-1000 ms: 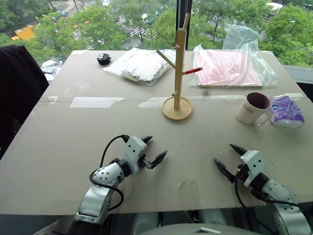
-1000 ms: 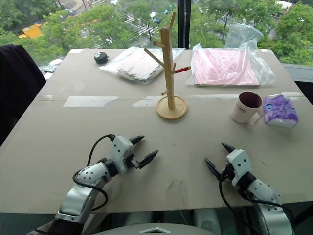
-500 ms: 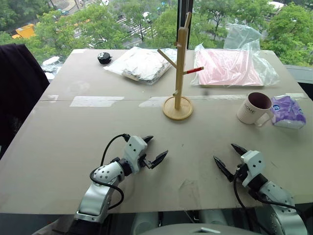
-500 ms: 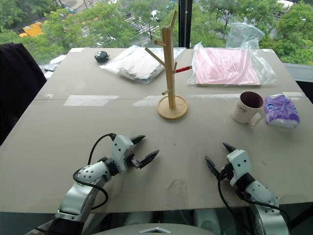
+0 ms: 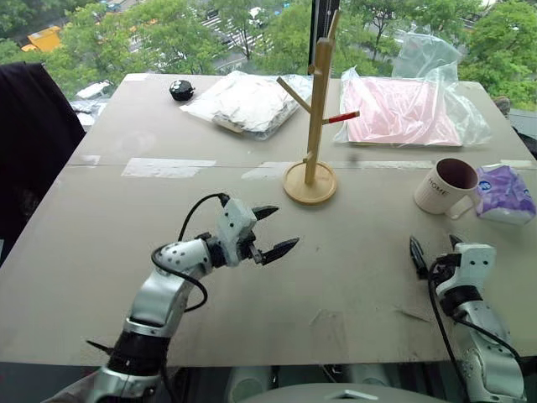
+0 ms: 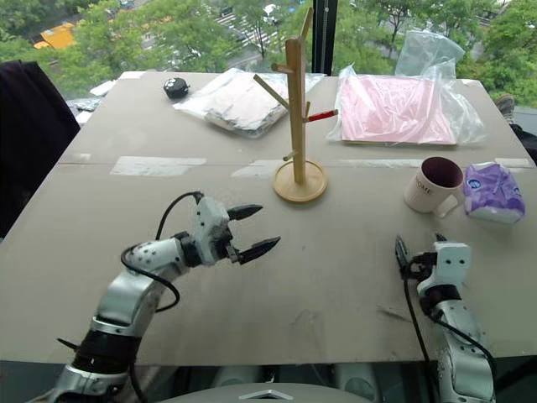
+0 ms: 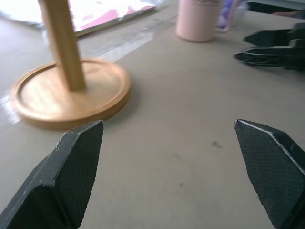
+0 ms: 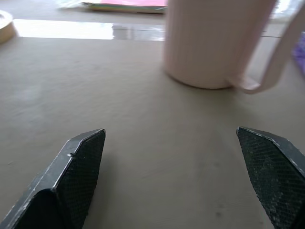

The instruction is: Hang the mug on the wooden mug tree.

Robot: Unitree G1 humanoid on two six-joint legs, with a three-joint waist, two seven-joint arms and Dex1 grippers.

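Note:
The cream mug (image 5: 443,185) with a dark inside stands upright at the table's right, its handle toward the purple pack. The wooden mug tree (image 5: 317,101) stands mid-table on its round base (image 7: 71,93), with a red-tipped peg pointing right. My left gripper (image 5: 281,228) hovers open above the table, in front of the tree's base and pointing right. My right gripper (image 5: 434,248) is open near the front right edge and points at the mug (image 8: 214,43), a short way before it. Neither gripper holds anything.
A purple tissue pack (image 5: 503,193) lies right beside the mug. At the back lie a clear bag with a pink sheet (image 5: 411,113), a bag with white contents (image 5: 247,101) and a small black object (image 5: 179,90). Dark cloth (image 5: 29,143) hangs past the left edge.
My left gripper rose and swung a little toward the tree. My right gripper moved right and turned to face the mug. Both stayed open.

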